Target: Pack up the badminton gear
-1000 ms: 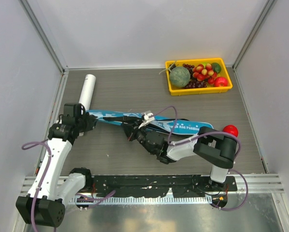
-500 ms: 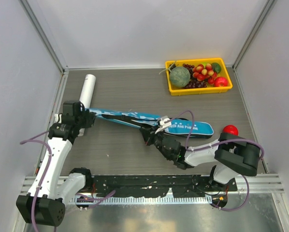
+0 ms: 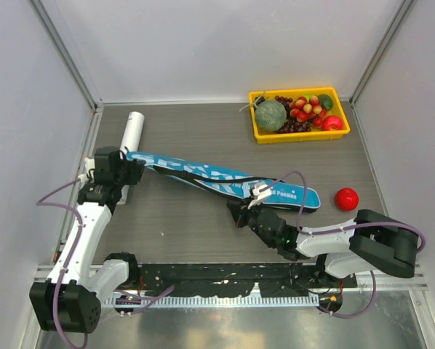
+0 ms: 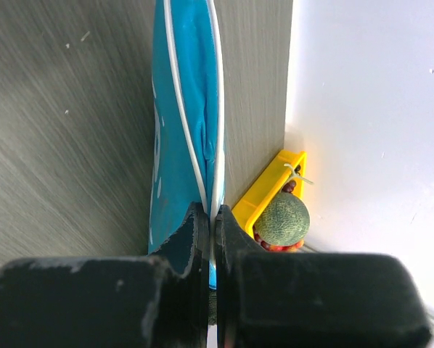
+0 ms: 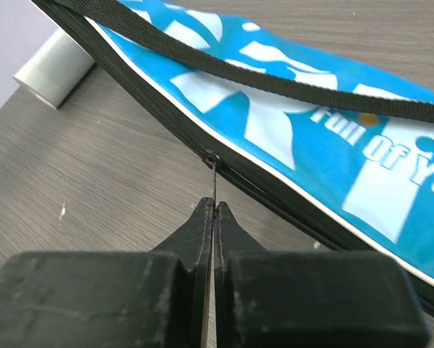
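Though partial, bag (image 5: 275,123) txt: "Full Of Yo"

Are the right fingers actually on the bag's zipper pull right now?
Touching. Right wrist view: the right fingers pinch the thin zipper pull of the blue bag.

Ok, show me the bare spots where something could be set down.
Widest bare table lies behind the blue bag, between the white tube and the yellow tray. A second patch sits in front of the bag, between the left arm and the right end effector. Crowded: near right, around the right arm and the red fruit.
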Motion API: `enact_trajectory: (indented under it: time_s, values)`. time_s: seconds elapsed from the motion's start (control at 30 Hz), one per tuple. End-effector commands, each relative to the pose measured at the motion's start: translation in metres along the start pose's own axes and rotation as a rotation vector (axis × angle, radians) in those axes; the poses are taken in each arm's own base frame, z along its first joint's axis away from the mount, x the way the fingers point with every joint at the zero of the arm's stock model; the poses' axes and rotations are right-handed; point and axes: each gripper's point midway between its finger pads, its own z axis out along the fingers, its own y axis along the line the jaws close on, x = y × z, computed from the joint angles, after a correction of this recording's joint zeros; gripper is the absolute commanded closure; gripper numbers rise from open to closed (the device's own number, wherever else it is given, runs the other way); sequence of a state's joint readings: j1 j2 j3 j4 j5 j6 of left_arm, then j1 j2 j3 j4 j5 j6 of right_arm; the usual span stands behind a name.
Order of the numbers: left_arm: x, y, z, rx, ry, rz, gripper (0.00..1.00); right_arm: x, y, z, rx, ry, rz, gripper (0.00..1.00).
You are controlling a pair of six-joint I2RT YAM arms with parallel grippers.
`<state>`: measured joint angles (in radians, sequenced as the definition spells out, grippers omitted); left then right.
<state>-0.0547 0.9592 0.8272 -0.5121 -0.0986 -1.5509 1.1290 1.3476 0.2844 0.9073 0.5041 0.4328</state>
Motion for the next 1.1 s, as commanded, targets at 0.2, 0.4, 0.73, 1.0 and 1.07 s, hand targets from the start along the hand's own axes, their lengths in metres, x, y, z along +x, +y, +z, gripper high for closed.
enact_trajectory:
  time_s: [0.2,0.4,0.73,1.0,1.07]
  values:
    - [-0.023,-0.060,0.003,0.227,-0.077,0.087,1.00,0.026,-0.035,-0.027,0.095,0.113,-0.007,0.95]
    - [-0.045,-0.083,0.012,0.273,-0.114,0.126,1.00,0.034,-0.074,-0.048,0.258,0.141,0.012,0.95]
    - [0.002,-0.159,0.068,0.521,0.160,0.305,1.00,0.023,-0.097,-0.074,0.359,0.143,0.033,0.95]
    - [0.034,-0.183,0.110,0.615,0.459,0.364,0.06,0.003,-0.054,-0.058,0.178,0.133,0.045,0.95]
    - [0.024,-0.173,0.114,0.562,0.441,0.413,0.00,0.000,-0.047,-0.054,0.165,0.134,0.043,0.95]
